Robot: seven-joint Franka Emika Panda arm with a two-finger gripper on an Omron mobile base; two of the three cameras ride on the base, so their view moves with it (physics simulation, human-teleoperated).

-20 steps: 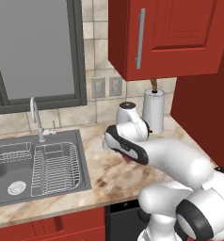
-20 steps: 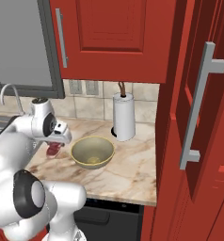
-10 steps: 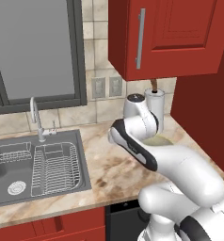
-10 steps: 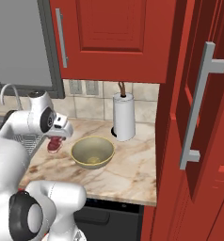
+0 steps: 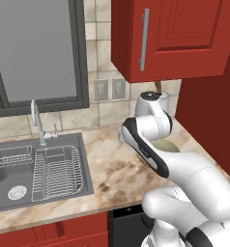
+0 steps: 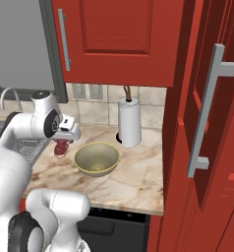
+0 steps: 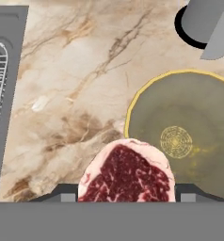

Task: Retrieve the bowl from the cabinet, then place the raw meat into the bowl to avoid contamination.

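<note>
Over the marble worktop (image 6: pixel 138 167), the claw (image 6: pixel 65 142) is grasping the raw meat (image 6: pixel 63 147), hanging at nine o'clock of the bowl (image 6: pixel 96 159).

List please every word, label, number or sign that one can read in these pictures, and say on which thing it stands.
There are none. The cabinet, the bowl, the paper-towel roll, the raw meat in the gripper and the wall outlets bear no readable text.

raw meat (image 7: pixel 126 176): dark red, pink-rimmed | bowl (image 7: pixel 194 136): olive-tan | counter (image 7: pixel 76 75): beige marbled
</note>
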